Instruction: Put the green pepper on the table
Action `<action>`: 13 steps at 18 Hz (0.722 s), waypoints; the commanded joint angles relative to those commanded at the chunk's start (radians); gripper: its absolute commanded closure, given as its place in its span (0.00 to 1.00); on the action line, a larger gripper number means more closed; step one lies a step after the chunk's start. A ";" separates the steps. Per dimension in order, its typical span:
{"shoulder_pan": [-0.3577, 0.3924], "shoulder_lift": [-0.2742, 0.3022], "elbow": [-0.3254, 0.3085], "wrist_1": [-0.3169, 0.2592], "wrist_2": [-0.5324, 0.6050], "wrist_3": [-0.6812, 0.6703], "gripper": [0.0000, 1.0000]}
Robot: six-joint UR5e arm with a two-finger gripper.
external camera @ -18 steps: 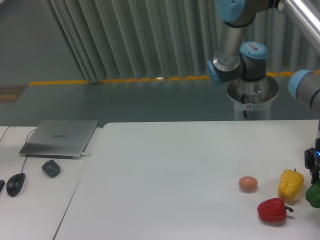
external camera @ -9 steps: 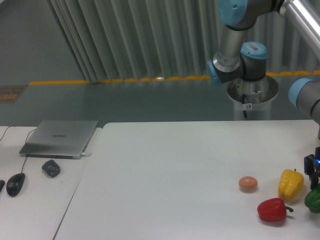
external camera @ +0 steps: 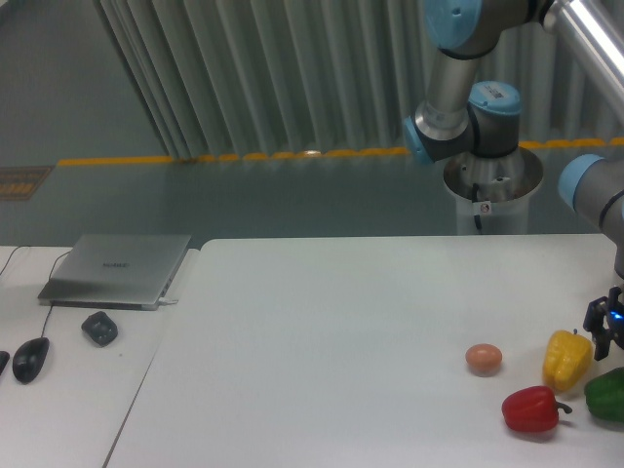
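Observation:
The green pepper [external camera: 606,395] shows at the far right edge, low over the white table [external camera: 331,331], partly cut off by the frame. My gripper [external camera: 608,357] comes down on it from above and is opening at its top; one dark finger [external camera: 594,341] and a blue light show, the rest is out of frame. Whether the pepper touches the table is unclear. It sits just right of the red pepper [external camera: 531,409] and below the yellow pepper [external camera: 566,360].
A brown egg [external camera: 484,358] lies left of the yellow pepper. The arm's base [external camera: 491,185] stands behind the table. On the narrower desk at left are a grey laptop [external camera: 119,268], a black mouse [external camera: 30,359] and a small dark object [external camera: 99,328].
The gripper and the green pepper have moved down and slightly left together, closer to the table. The yellow pepper, red pepper and egg have stayed put.

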 joint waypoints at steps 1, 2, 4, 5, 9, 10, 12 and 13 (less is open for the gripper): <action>-0.003 0.009 0.003 -0.002 0.002 0.005 0.00; -0.005 0.017 0.003 -0.003 0.005 0.009 0.00; -0.006 0.043 0.003 -0.012 0.011 0.014 0.00; -0.011 0.051 0.002 -0.015 0.015 0.012 0.00; -0.054 0.077 0.023 -0.122 0.124 0.041 0.00; -0.060 0.083 0.028 -0.153 0.141 0.073 0.00; -0.060 0.098 0.032 -0.199 0.156 0.132 0.00; -0.060 0.109 0.032 -0.216 0.158 0.147 0.00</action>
